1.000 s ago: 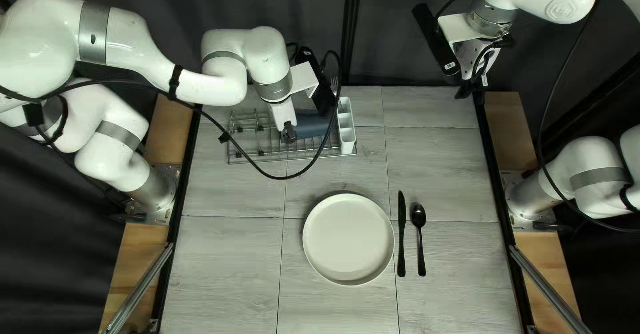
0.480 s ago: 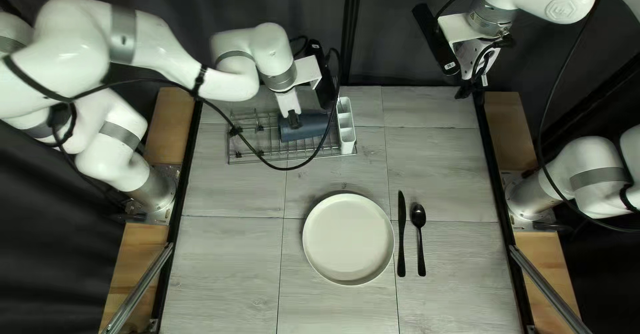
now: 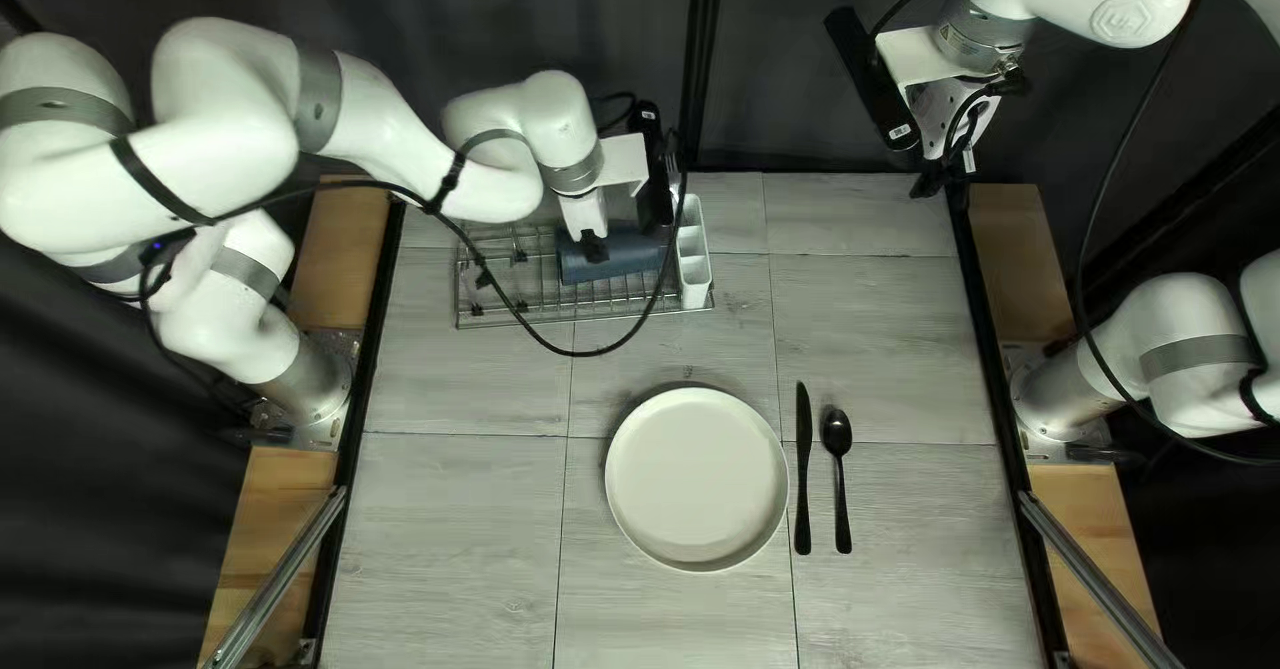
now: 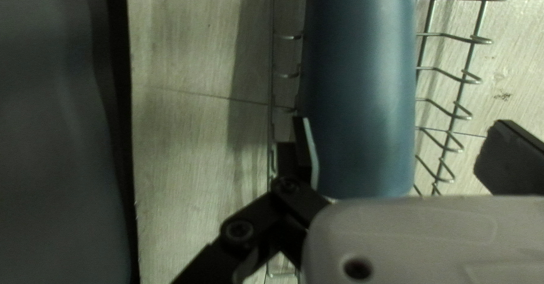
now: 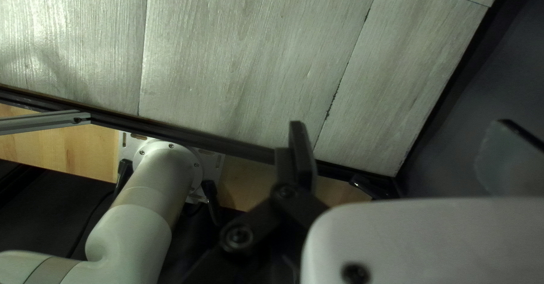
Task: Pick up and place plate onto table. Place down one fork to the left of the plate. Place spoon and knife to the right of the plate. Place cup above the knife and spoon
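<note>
Over at the wire rack (image 3: 507, 322), the left hand (image 4: 405, 154) is sitting wide open, not gripping anything; guessing it's straddling the blue cup (image 4: 362, 80) because that's lying on its side in there. The knife (image 3: 803, 469) is resting between the plate (image 3: 698, 480) and spoon (image 3: 836, 432) on the bench (image 3: 454, 536), so they're marking where the cup's probably going. A white caddy (image 3: 694, 269) is crowding its end, and a black cable (image 3: 574, 354) is looping across my view. The right hand (image 5: 405, 154) is hanging wide open, holding nothing.
</note>
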